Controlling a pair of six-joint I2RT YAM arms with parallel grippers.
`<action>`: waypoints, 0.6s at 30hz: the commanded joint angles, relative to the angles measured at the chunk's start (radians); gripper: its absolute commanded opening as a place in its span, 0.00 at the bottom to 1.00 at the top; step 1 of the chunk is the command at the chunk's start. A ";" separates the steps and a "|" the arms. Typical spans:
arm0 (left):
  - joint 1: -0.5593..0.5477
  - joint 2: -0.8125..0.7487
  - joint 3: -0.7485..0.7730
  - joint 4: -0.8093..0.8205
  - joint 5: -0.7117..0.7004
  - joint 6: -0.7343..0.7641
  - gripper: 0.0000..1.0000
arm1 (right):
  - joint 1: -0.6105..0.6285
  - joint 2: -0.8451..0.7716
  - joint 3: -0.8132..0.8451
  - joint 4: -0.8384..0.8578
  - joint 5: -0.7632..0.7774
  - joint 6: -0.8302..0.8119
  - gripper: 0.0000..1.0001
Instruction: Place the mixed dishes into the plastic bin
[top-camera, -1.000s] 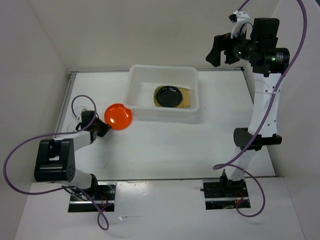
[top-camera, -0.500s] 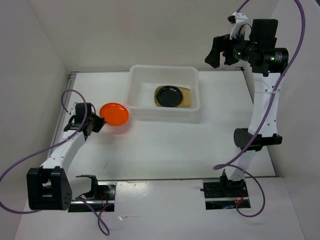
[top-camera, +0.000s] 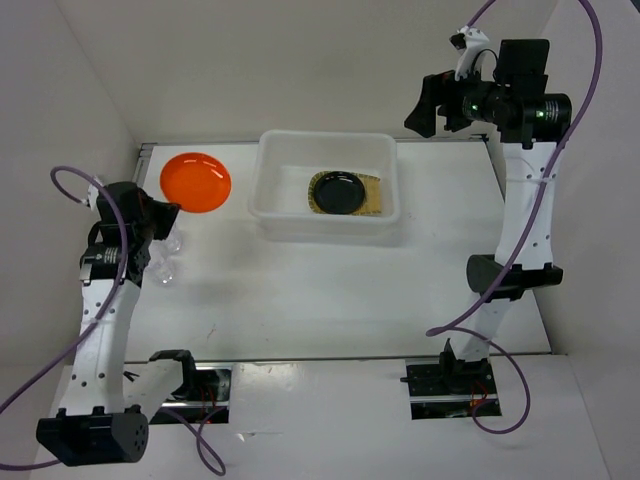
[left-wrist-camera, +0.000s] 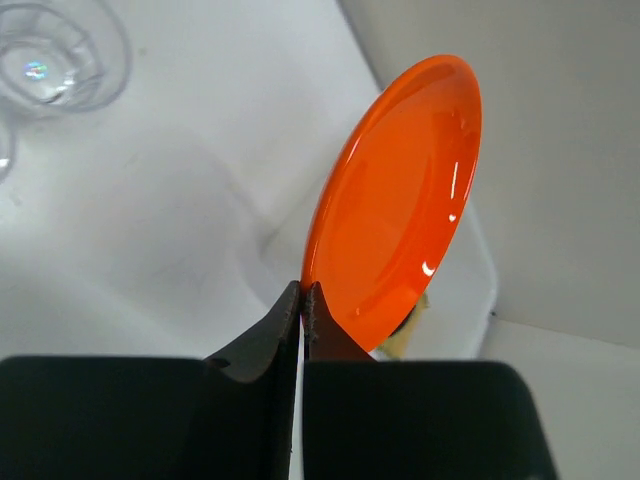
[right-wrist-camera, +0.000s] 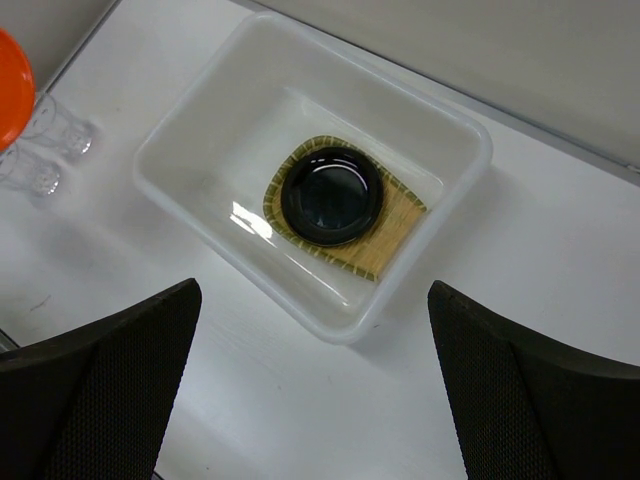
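Observation:
My left gripper (top-camera: 166, 211) (left-wrist-camera: 304, 296) is shut on the rim of the small orange plate (top-camera: 196, 181) (left-wrist-camera: 400, 200), which it holds up, tilted, over the table's far left. The plate is left of the plastic bin (top-camera: 268, 190) (right-wrist-camera: 478, 160) and apart from it. Inside the bin lies the bamboo tray (top-camera: 374, 202) (right-wrist-camera: 390, 240) with the black plate (top-camera: 338, 190) (right-wrist-camera: 330, 195) on it. Two clear cups (top-camera: 164, 259) (right-wrist-camera: 58, 136) (left-wrist-camera: 62, 50) stand on the table under my left arm. My right gripper (top-camera: 424, 104) (right-wrist-camera: 313, 290) hangs open high above the bin's right end, with nothing in it.
White walls close in the table at the back and on both sides. A purple cable (top-camera: 92, 185) loops off my left arm. My right arm's column (top-camera: 525, 215) rises at the table's right side.
My left arm has risen and swung back and to the left, carrying the orange plate from the bin's front left corner to the far left. The right arm stays almost still.

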 joint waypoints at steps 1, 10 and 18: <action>0.018 0.015 0.032 0.088 0.114 -0.021 0.00 | -0.005 0.014 0.025 -0.005 -0.035 0.009 0.99; -0.007 0.266 0.209 0.252 0.397 0.048 0.00 | -0.023 0.014 0.034 -0.005 -0.073 0.009 0.99; -0.123 0.571 0.430 0.283 0.461 0.088 0.00 | -0.032 0.041 0.056 -0.005 -0.073 0.009 0.99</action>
